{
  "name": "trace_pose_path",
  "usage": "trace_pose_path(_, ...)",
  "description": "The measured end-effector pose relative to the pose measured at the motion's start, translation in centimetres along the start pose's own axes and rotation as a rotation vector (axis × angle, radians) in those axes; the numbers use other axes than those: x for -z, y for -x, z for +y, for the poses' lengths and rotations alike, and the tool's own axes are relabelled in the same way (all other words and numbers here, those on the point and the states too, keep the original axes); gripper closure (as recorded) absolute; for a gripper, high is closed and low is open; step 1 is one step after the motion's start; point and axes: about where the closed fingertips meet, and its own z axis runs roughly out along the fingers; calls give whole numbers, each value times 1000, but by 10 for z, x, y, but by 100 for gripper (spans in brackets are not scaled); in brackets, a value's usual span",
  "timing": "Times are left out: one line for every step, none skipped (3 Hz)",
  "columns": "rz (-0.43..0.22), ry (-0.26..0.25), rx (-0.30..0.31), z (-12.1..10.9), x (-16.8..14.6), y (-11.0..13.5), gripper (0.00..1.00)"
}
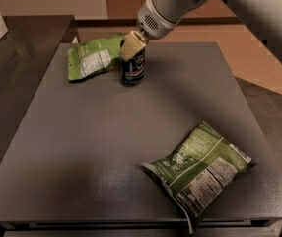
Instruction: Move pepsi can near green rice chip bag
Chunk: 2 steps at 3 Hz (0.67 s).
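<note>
The pepsi can [132, 69] stands upright on the dark table [82, 147] at the back, just right of the green rice chip bag [92, 58], which lies flat; can and bag are nearly touching. My gripper [132, 46] comes down from the upper right and its cream fingers [131, 47] are shut on the top of the can, hiding its silver top.
A larger, darker green bag with a nutrition panel [200, 169] lies at the front right, near the table's edge. A darker counter [13, 58] adjoins on the left. The floor lies beyond the table's right edge.
</note>
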Motion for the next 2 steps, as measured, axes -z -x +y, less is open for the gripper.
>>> trace_pose_path(7,1,-13,-10,-12,6,82)
trace_pose_path(28,1,-19,-13,-22,5,59)
